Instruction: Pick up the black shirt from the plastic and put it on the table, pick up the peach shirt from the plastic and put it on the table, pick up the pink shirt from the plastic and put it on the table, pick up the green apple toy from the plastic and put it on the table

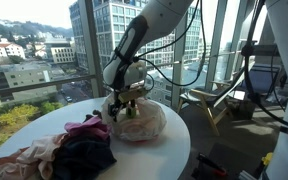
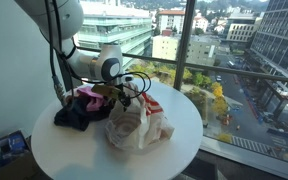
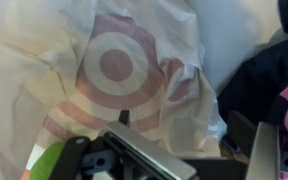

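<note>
Green apple toy not in tool

A glass tower stands upper centre in an exterior view, a wooden frame at right. A street with trees runs down the right in an exterior view.
</note>
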`<state>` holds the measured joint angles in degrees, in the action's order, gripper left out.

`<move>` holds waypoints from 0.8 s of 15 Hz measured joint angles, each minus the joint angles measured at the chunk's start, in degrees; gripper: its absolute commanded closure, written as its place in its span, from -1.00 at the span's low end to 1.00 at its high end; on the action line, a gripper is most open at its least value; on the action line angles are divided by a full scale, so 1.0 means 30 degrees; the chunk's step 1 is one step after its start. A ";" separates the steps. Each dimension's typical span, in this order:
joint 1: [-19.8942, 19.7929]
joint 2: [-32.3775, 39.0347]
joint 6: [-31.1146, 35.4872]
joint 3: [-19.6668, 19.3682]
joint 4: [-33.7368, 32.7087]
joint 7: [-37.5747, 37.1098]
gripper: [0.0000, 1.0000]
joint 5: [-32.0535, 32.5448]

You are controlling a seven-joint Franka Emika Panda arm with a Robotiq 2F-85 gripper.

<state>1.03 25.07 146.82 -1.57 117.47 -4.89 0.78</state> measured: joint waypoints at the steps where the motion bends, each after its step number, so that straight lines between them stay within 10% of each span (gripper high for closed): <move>1: -0.0002 0.0454 0.0016 -0.0301 -0.0356 -0.0679 -1.00 0.0000; 12: 0.2186 0.4077 0.2113 -0.4579 -0.3327 -0.8620 -1.00 0.0959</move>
<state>7.59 37.30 153.16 -15.31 107.48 -30.75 3.65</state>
